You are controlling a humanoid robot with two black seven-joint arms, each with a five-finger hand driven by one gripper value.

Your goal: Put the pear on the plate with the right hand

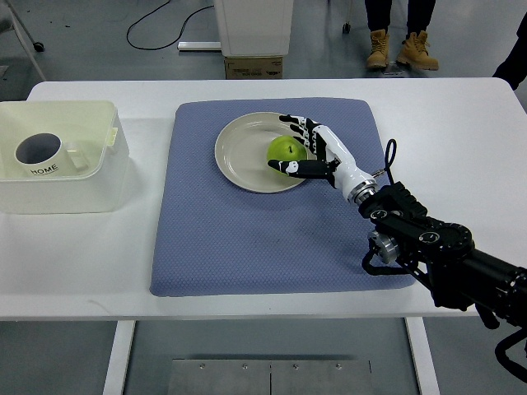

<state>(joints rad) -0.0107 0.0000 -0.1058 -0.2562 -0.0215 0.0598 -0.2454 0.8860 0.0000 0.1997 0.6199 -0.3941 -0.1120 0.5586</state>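
Right hand (311, 146) was over the plate's (239, 160) right side, arm coming in from lower right. Fingers (298, 123) only loosely curved around the green pear (286, 149), thumb at its near side, the others arched over its far-right side. Contact looked light; can't tell whether it was gripping firmly. Pear sat on the plate, just left of the palm. Plate lay on the blue mat (247, 247) under the hand. White bin (99, 177) with a mug (39, 154) sat well to the left.
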